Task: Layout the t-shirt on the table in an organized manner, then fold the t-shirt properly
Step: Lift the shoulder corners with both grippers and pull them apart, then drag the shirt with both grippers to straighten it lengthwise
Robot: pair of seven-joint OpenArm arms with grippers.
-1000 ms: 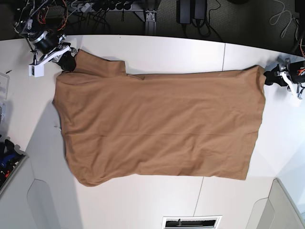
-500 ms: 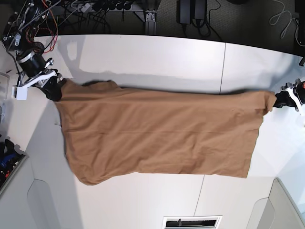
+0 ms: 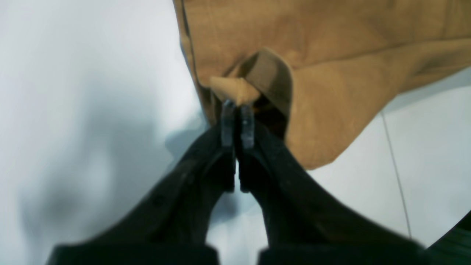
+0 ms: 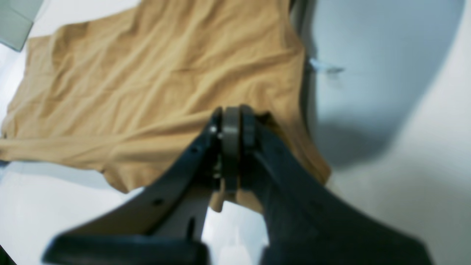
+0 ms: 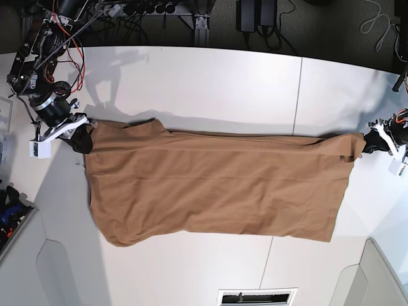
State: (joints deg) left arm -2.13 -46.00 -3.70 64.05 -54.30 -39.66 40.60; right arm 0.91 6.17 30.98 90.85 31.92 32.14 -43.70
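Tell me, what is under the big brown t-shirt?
Under the t-shirt lies the white table, showing bare all around it. The part beneath the cloth is covered, so anything flat hidden there cannot be seen.

t-shirt (image 5: 217, 182) top edge now nearer

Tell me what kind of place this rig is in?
Likely a robotics lab bench. The t-shirt lies on a large white panelled table, exposed red wiring runs along one arm, and power strips and cables sit on the floor behind.
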